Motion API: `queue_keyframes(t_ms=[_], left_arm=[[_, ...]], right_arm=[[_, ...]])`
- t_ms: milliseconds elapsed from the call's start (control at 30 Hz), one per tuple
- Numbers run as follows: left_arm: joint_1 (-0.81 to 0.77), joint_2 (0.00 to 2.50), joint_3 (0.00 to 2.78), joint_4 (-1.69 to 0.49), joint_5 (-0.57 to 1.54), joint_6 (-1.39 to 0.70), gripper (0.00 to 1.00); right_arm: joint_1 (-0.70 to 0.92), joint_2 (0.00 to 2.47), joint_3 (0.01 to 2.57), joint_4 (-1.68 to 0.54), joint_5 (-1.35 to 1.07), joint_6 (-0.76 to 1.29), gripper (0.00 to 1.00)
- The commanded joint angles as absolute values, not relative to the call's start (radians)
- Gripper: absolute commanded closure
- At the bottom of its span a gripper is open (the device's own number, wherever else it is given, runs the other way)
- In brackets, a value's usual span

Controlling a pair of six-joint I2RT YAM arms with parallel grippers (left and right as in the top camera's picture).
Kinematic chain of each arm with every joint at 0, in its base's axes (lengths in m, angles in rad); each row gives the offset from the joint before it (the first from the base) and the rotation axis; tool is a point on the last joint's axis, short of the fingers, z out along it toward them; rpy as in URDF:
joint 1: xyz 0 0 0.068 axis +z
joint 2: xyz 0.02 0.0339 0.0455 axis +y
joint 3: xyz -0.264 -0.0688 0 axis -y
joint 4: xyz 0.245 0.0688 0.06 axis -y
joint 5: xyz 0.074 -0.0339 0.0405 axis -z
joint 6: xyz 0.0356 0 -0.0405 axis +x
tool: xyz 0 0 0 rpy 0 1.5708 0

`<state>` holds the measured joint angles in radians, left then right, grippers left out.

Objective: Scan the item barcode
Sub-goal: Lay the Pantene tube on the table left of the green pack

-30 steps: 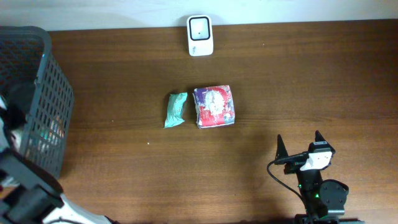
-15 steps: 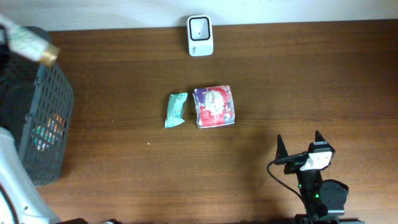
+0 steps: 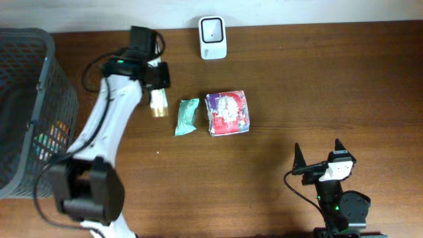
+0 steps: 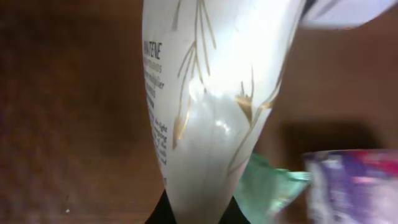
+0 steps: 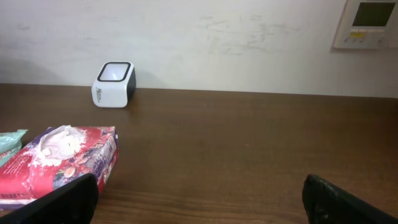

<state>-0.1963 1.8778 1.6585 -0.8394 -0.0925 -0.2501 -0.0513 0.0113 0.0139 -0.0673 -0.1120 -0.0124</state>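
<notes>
The left gripper holds the tube, a white tube with gold line art and a gold cap, above the desk. Its jaws are closed around the tube's middle, which the left wrist view shows at the bottom edge. In the overhead view the tube hangs at 9 o'clock of the green packet, just beside it. The wipes pack lies beyond at 3 o'clock, and the basket stands well apart at 9 o'clock. The scanner stands at the 12 o'clock edge of the desk, at about 1 o'clock from the tube. The step in hand appears to be setting the tube down beside the green packet. To do it well, let the tube down onto the desk, just left of the green packet. The barcode is not visible in any view; the left wrist view shows only small print along one side. Open the jaws to leave the tube on the desk. Keep the grip firm until then, as the glossy surface may slip. The right gripper rests at 5 o'clock with its jaws wide apart, holding nothing, and need not take part.
</notes>
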Motion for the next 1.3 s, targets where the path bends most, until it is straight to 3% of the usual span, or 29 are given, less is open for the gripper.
queue_keyframes(t_ms=[0,67,100,167,200,267,367,433,467,500,633,667,700,800,933,1033,1267], left_arm=[[-0.221,1.992,1.676,-0.848,-0.207,-0.229,1.0],[-0.249,2.069,1.676,-0.852,-0.2,-0.229,0.94],[-0.266,2.093,1.676,-0.85,-0.167,-0.23,0.82],[-0.3,2.114,1.676,-0.843,-0.127,-0.23,0.74],[-0.32,2.115,1.676,-0.84,-0.127,-0.229,0.47],[-0.331,2.115,1.701,-0.846,-0.127,-0.23,0.42],[-0.323,2.114,1.889,-0.979,-0.057,-0.23,0.46],[-0.313,2.114,2.067,-1.09,0.015,-0.229,0.7],[-0.313,2.114,2.167,-1.145,0.036,-0.229,0.75],[-0.311,2.114,2.259,-1.188,0.027,-0.229,0.73],[-0.185,2.113,2.709,-1.379,-0.027,-0.229,0.47],[-0.131,2.113,2.791,-1.395,-0.027,-0.229,0.09],[-0.056,2.113,2.861,-1.407,-0.026,-0.229,0.0],[0.271,2.115,2.904,-1.46,-0.026,-0.23,0.01],[0.566,2.12,2.795,-1.547,-0.026,-0.229,0.0],[0.662,2.131,2.574,-1.528,-0.022,-0.185,0.01],[0.691,2.132,1.986,-1.313,-0.022,-0.133,0.01]], right_arm=[[-0.046,0.006,0.006,-0.071,-0.103,-0.019,0.01],[-0.046,0.006,0.006,-0.071,-0.103,-0.019,0.01],[-0.046,0.006,0.006,-0.071,-0.103,-0.019,0.02],[-0.046,0.006,0.006,-0.071,-0.103,-0.019,0.02],[-0.046,0.006,0.006,-0.071,-0.103,-0.019,0.01],[-0.046,0.006,0.006,-0.071,-0.103,-0.019,0.01],[-0.046,0.006,0.006,-0.071,-0.103,-0.019,0.01],[-0.046,0.006,0.006,-0.071,-0.103,-0.019,0.01],[-0.046,0.006,0.006,-0.071,-0.103,-0.019,0.01],[-0.046,0.006,0.006,-0.071,-0.103,-0.019,0.01],[-0.046,0.006,0.006,-0.071,-0.103,-0.019,0.01],[-0.046,0.006,0.006,-0.071,-0.103,-0.019,0.02],[-0.046,0.006,0.006,-0.071,-0.103,-0.019,0.01],[-0.046,0.006,0.006,-0.071,-0.103,-0.019,0.01],[-0.046,0.006,0.006,-0.071,-0.103,-0.019,0.01],[-0.046,0.006,0.006,-0.071,-0.103,-0.019,0.01],[-0.046,0.006,0.006,-0.071,-0.103,-0.019,0.01]])
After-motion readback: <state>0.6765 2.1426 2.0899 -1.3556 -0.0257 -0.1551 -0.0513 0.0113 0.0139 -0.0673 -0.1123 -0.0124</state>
